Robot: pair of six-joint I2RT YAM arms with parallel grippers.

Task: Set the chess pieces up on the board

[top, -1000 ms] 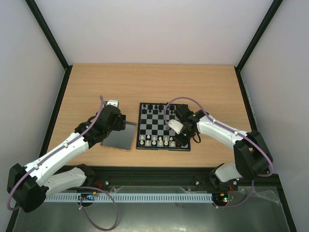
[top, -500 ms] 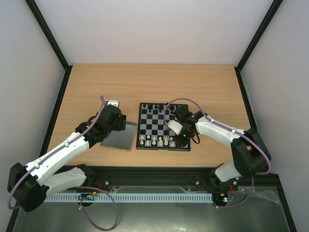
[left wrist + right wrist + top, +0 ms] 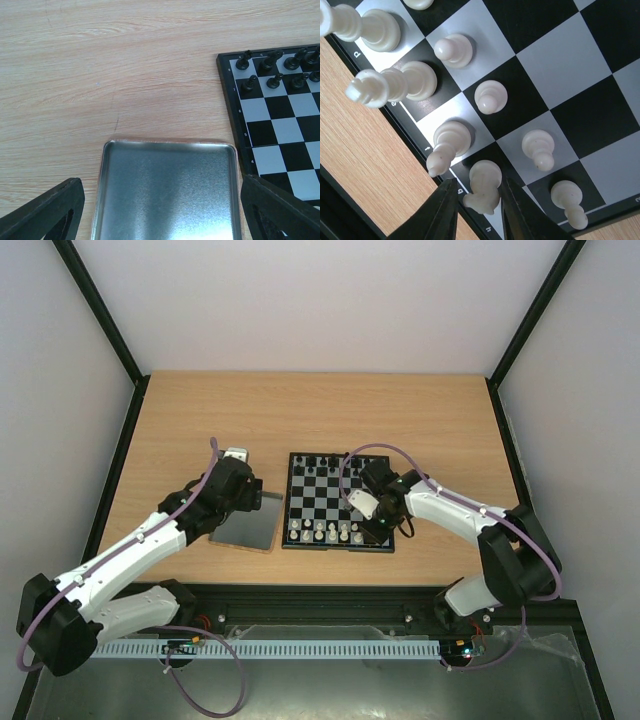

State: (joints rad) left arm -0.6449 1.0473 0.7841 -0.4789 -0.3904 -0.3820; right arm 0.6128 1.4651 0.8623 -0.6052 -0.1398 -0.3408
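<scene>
The board [image 3: 338, 502] lies mid-table, with black pieces [image 3: 322, 464] on its far rows and white chess pieces [image 3: 322, 532] on its near rows. My right gripper [image 3: 478, 181] hangs low over the board's near right corner [image 3: 378, 530]. It is open by a narrow gap, one finger on each side of a white knight [image 3: 484, 190] standing on its square. The left finger [image 3: 445, 210] is clear of the knight. A bishop [image 3: 449, 144] and pawns [image 3: 539, 148] stand beside it. My left gripper [image 3: 162, 210] is wide open over the metal tray [image 3: 165, 165], holding nothing.
The grey tray [image 3: 247, 523] sits just left of the board, almost touching its rim [image 3: 231, 105]. Black pawns and back-row pieces [image 3: 260, 70] show at the board's far left corner. Bare wooden table [image 3: 320, 410] lies beyond both, bounded by a black frame.
My right gripper has shifted slightly toward the board's near right corner and its jaws have parted off the white knight. The left arm has drifted slightly to the right.
</scene>
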